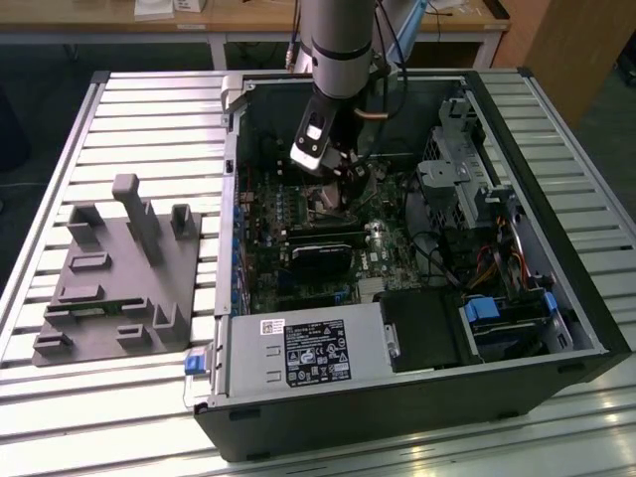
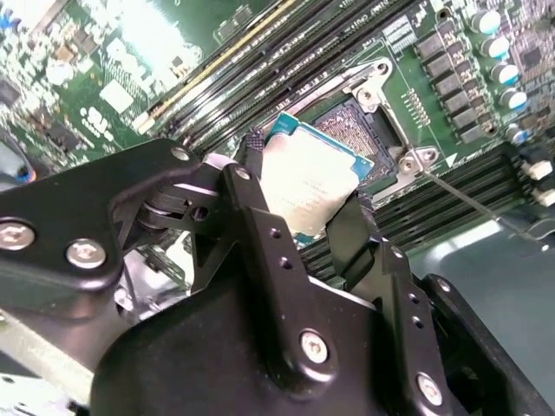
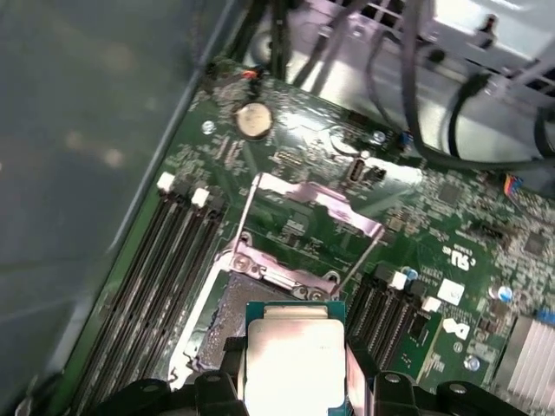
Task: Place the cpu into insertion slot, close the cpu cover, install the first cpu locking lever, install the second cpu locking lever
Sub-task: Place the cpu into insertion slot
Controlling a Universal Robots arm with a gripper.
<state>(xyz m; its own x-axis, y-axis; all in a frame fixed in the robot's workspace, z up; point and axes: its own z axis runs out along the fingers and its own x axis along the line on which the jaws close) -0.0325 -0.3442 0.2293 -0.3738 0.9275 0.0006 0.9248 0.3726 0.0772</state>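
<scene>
A black two-fingered gripper grips a small square silvery-beige cpu by opposite edges. The chip hovers slightly tilted, just above the dark, silver-rimmed insertion slot, mid-board on the green circuit board. The silver frame cpu cover lies open beyond.

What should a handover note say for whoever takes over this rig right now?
The claw is shut on the cpu, gripping its edges just over the slot.
The cover is flipped open.
Done: cpu picked up and brought to the slot.
Left: cpu looks not yet seated; cover not closed; levers not locked, one lever lying free.
</scene>
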